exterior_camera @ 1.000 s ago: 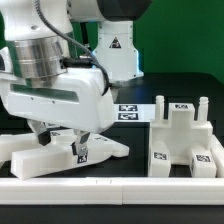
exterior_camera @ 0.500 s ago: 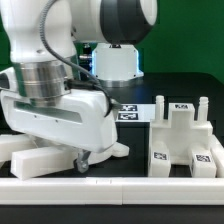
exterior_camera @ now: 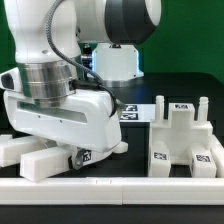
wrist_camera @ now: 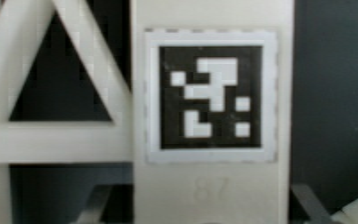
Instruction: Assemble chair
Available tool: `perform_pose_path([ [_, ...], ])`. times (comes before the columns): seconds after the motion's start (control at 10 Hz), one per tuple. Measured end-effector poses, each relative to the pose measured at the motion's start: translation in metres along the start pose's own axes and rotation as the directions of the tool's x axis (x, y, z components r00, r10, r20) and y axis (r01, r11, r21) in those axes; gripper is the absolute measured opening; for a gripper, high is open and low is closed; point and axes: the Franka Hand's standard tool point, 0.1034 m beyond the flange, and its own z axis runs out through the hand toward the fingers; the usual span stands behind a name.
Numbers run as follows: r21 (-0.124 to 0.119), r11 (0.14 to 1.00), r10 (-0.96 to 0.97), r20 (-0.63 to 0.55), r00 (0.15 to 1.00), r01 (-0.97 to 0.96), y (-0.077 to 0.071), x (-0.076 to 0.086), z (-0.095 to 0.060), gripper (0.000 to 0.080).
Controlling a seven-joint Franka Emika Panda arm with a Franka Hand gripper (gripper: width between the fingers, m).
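A long white chair part with a square tag lies on the black table at the exterior view's left. My gripper is down low over it, and its body hides most of the part. In the wrist view the same tagged bar fills the middle of the picture. My gripper straddles it, with a dark finger pressed against each side. Another white piece lies beside the bar. A blocky white chair part with slots and tags stands at the right.
More white chair pieces lie at the far left by the gripper. The marker board lies flat behind the parts. A white rail runs along the table's front edge. The arm's base stands at the back.
The gripper has dropped onto the long white part, and its fingers, visible above the tag a second ago, have sunk around it. The jaws have narrowed against the part's sides.
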Motion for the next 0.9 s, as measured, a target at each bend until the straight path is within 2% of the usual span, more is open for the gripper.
perform_pose_path([
  [0.2,0.0,1.0,-0.017,-0.001,1.0,0.017,0.002,0.001,-0.002,0.0282],
  [0.3,0.004,1.0,-0.028,-0.001,1.0,0.028,0.001,0.001,-0.009,0.0282],
  [0.5,0.026,0.998,-0.054,0.04,0.998,0.053,-0.007,-0.005,-0.038,0.0282],
  [0.7,0.048,0.991,-0.129,0.052,0.99,0.127,-0.028,-0.013,-0.079,0.0282],
  [0.8,0.059,0.985,-0.163,0.037,0.986,0.16,-0.032,-0.012,-0.09,0.0282],
  [0.9,0.064,0.981,-0.185,0.033,0.982,0.182,-0.035,-0.012,-0.092,0.0282],
])
